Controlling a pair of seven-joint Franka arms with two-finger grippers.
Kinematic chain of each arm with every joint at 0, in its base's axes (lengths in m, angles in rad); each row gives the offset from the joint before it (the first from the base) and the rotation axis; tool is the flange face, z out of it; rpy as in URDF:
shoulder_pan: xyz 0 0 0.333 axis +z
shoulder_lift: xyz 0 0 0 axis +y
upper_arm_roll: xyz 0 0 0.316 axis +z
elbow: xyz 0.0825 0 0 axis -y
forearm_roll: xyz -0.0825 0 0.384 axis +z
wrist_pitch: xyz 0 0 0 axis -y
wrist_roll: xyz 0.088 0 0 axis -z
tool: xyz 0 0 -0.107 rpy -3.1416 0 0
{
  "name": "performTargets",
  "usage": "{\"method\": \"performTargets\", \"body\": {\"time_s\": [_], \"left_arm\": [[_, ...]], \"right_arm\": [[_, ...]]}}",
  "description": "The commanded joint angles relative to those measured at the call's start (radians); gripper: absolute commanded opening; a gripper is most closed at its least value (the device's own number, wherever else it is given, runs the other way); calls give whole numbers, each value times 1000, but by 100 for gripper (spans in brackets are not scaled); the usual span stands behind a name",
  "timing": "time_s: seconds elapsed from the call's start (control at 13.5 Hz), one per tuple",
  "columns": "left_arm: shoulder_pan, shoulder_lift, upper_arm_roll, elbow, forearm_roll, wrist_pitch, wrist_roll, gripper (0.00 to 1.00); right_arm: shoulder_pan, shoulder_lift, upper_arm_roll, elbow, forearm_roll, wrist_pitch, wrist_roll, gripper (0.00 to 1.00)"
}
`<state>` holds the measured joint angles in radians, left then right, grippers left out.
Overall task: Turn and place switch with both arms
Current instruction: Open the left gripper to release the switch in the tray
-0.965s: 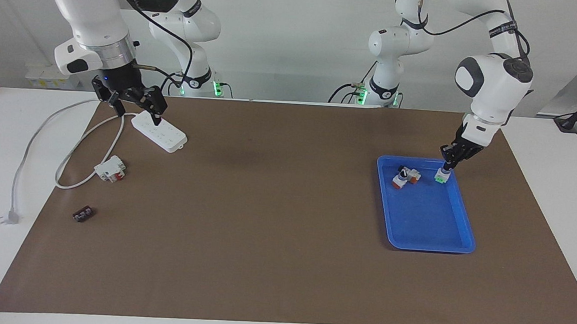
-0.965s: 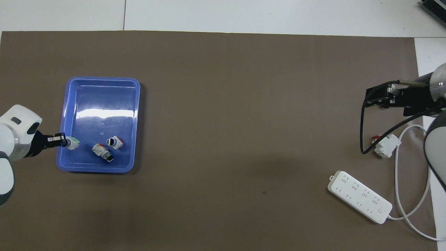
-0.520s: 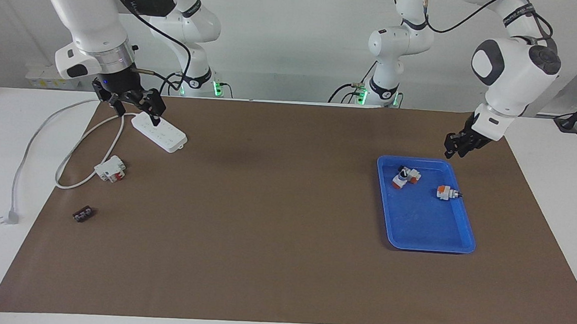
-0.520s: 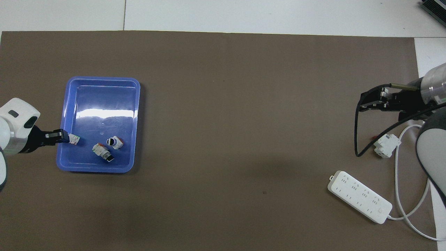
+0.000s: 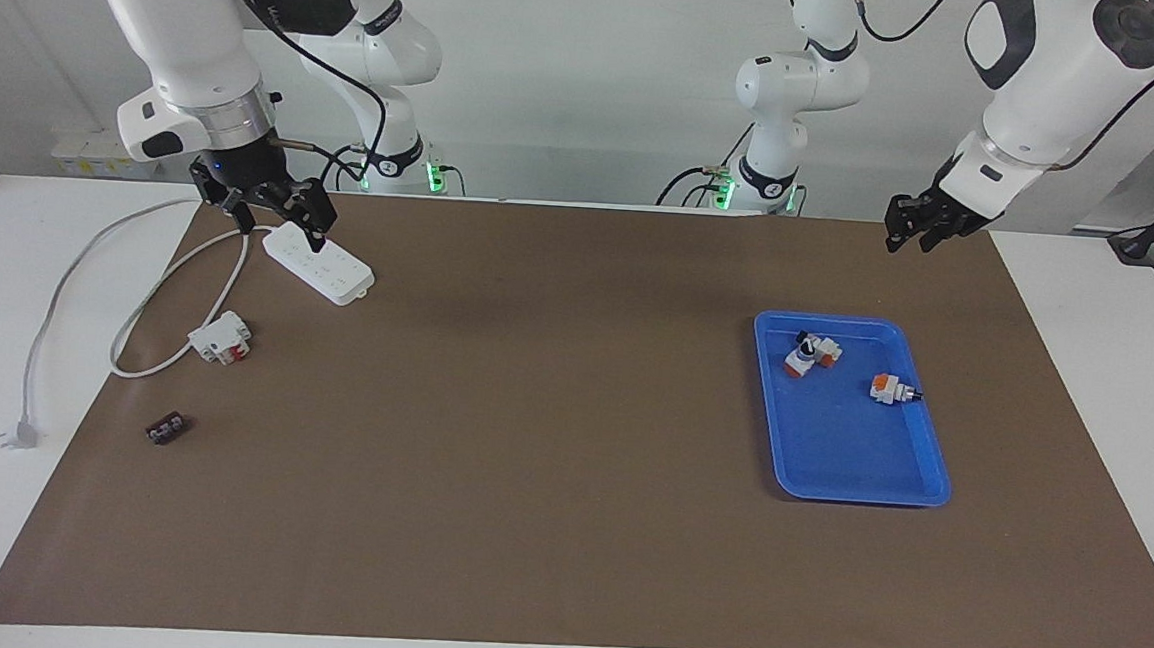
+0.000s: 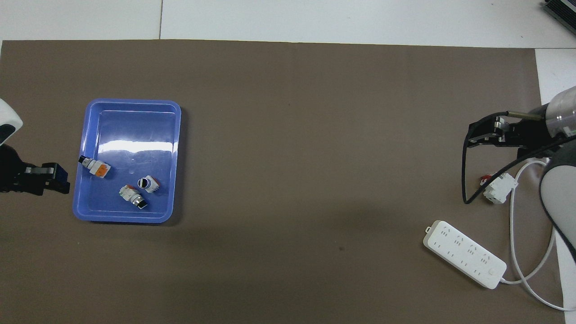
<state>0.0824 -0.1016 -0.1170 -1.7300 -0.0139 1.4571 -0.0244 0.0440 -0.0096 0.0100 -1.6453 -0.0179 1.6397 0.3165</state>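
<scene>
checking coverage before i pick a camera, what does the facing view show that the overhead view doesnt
Only the facing view shows both arms' bases, the small dark block on the mat, the plug at the cord's end, and the right gripper open high above the table.

Only the overhead view shows the switch from above, its orange end pointing toward the tray's middle.

Both show the blue tray, the switch lying free in it beside two similar pieces, the white-and-red block, and the left gripper raised clear of the tray, holding nothing.

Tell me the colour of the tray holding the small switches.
Blue plastic tray, clearest in the overhead view.
</scene>
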Motion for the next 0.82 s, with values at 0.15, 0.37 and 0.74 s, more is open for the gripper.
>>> {"method": "performTargets", "body": {"time_s": [0.15,0.37,0.74], "left_arm": [[-76,26,-9,145,29,-115,6,75],[-105,25,-13,135,28,-44,31,98],[-93,22,-13,113,25,46,96,95]], "right_arm": [[-23,0,19,22,3,9,-30,100],[-18,22,28,94,-2,-62,-80,100],[-18,43,31,130,-1,-90,-125,100]]}}
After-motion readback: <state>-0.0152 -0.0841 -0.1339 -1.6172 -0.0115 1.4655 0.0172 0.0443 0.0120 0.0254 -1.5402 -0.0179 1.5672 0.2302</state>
